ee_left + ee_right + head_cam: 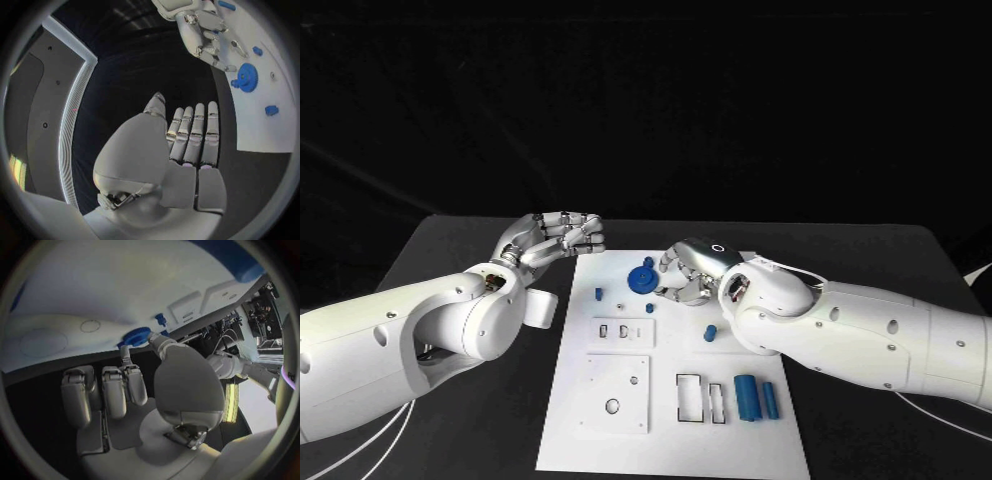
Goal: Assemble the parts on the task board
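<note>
The right hand's fingers point(678, 272) are closed beside the blue gear point(642, 278) (left fingers point(574, 235) curled, empty).

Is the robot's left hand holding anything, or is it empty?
Empty. The left hand hangs over the black table, fingers loosely curled, nothing in them.

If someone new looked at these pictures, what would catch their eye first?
Probably the blue gear near the far end of the white task board, with the right hand right beside it. Next, the left hand, raised off the board's left edge and holding nothing.
</note>
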Tool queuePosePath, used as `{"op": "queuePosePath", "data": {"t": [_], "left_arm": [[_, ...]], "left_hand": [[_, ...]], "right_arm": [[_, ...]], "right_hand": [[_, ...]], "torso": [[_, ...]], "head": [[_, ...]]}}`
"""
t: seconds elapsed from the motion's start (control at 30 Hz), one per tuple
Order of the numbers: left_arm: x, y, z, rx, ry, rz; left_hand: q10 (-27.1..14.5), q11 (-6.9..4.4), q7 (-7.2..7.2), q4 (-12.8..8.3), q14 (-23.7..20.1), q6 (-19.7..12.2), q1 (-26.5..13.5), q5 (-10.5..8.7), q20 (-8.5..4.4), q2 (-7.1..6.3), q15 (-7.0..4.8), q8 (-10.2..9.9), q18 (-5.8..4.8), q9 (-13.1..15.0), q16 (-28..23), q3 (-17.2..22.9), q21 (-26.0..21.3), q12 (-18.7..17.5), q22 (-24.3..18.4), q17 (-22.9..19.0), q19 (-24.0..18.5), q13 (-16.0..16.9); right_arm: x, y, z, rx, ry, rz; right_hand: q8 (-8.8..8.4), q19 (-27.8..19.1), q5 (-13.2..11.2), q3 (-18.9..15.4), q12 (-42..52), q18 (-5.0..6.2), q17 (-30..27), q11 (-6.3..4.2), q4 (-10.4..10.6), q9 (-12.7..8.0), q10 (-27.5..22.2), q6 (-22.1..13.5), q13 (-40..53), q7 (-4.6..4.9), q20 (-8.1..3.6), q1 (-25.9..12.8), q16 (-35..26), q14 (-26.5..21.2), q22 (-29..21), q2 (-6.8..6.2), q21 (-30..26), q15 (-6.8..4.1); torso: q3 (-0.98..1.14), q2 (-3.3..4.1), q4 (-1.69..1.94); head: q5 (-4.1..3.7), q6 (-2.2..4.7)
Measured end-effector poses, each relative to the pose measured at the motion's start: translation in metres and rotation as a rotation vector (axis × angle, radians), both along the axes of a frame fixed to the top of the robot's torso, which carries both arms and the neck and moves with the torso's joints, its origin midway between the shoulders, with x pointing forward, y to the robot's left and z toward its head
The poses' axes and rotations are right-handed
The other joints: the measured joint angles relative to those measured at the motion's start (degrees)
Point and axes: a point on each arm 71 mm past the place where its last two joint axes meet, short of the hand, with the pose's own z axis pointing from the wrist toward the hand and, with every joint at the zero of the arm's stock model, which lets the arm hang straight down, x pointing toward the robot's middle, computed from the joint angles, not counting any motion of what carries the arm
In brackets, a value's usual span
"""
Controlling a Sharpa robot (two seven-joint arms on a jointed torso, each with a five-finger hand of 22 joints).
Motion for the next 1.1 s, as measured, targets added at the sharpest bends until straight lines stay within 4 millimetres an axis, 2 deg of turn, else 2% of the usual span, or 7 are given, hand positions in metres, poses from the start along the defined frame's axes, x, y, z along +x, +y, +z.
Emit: {"op": "queuePosePath", "data": {"t": [0.2,0.33,0.5,0.6,0.77,0.97,1.1], "left_arm": [[0.0,0.002,0.0,0.002,0.0,0.005],[0.001,0.005,0.0,0.004,0.0,0.01],[0.002,0.004,-0.001,0.005,0.001,0.011],[0.003,0.003,-0.001,0.004,0.001,0.01],[0.004,0.003,-0.002,0.004,0.002,0.009],[0.005,0.003,-0.003,0.005,0.002,0.01],[0.006,0.003,-0.004,0.005,0.002,0.01]], "left_hand": [[0.0,0.0,0.0,0.0,0.0,0.0,0.0,0.0,0.0,0.0,0.0,0.0,0.0,0.0,0.0,0.0,0.0,0.0,0.0,0.0,0.0,0.0],[0.0,0.0,0.0,-0.2,0.0,0.0,0.0,0.0,0.0,0.0,0.0,0.0,0.0,0.1,0.0,-0.2,0.0,0.0,0.0,0.0,0.0,0.0],[0.0,0.0,0.0,-0.2,0.0,0.0,0.0,0.0,0.0,0.0,0.0,0.0,0.0,0.1,0.0,-0.2,0.0,0.0,0.0,0.0,0.0,0.0],[0.0,0.0,0.0,-0.2,0.0,0.0,0.0,0.0,0.0,0.0,0.0,0.0,0.0,0.1,0.0,-0.2,0.0,0.0,0.0,0.0,0.0,0.0],[0.0,0.0,0.0,-0.2,0.0,0.0,0.0,0.0,0.0,0.0,0.0,0.0,0.0,0.1,0.0,-0.2,0.0,0.0,0.0,0.0,0.0,0.0],[0.0,0.0,0.0,-0.2,0.0,0.0,0.0,0.0,0.0,0.0,0.0,0.0,0.0,0.0,0.0,-0.2,0.0,0.0,0.0,0.0,0.0,0.0],[0.0,0.0,0.0,-0.2,0.0,0.0,0.0,0.0,0.0,0.0,0.0,0.0,0.0,0.0,0.0,-0.2,0.0,0.0,0.0,0.0,0.0,0.0]], "right_arm": [[-0.007,-0.052,0.026,0.081,0.005,-0.069],[-0.006,-0.092,0.038,0.143,0.044,-0.14],[-0.004,-0.129,0.039,0.196,0.1,-0.189],[-0.003,-0.148,0.038,0.213,0.127,-0.205],[-0.002,-0.165,0.029,0.217,0.163,-0.21],[-0.003,-0.176,0.012,0.209,0.206,-0.208],[0.0,-0.177,0.004,0.208,0.222,-0.207]], "right_hand": [[0.27,0.0,0.2,2.3,-0.2,0.0,0.0,0.0,-1.6,-0.7,0.0,0.3,0.0,0.12,0.0,3.7,0.0,0.0,0.0,-0.29,-0.5,0.0],[0.07,0.0,0.2,3.3,-1.3,0.0,0.0,0.18,-3.2,-1.2,-1.1,0.0,0.0,0.35,0.0,5.5,0.0,0.0,0.0,-1.22,-1.4,0.0],[-0.16,0.0,-0.1,3.8,-2.3,0.0,0.0,0.25,-4.9,-1.6,-2.2,0.0,0.0,0.41,0.0,7.2,0.0,0.0,0.0,-1.58,-2.2,0.0],[-0.16,0.0,0.8,3.8,-2.5,0.0,0.0,-0.03,-5.8,-1.9,-2.5,0.0,0.0,0.41,0.0,7.9,0.0,0.0,0.0,-1.75,-2.4,0.0],[-0.16,0.0,1.0,3.8,-2.5,0.0,0.0,-0.03,-6.2,-2.0,-2.5,0.0,0.0,0.4,0.0,8.5,0.0,0.0,0.0,-1.72,-2.4,0.0],[-0.34,0.0,1.5,4.0,-2.5,0.0,0.0,-0.24,-6.9,-2.3,-2.7,-0.2,0.0,0.19,0.0,9.1,0.0,0.0,0.0,-1.77,-2.4,0.0],[-0.38,0.0,2.6,4.5,-2.5,0.0,0.0,-0.24,-7.4,-2.5,-2.7,-0.2,0.0,0.19,0.0,9.4,0.0,0.0,0.0,-1.43,-2.4,0.0]], "torso": [[0.02,-0.08,-0.09],[0.11,-0.18,-0.45],[0.3,-0.4,-0.89],[0.47,-0.52,-1.07],[0.7,-0.64,-1.3],[1.1,-0.75,-1.55],[1.2,-0.79,-1.57]], "head": [[-0.19,0.15],[-0.34,0.27],[-0.63,0.34],[-0.94,0.31],[-1.22,0.29],[-1.21,0.1],[-1.08,0.02]]}}
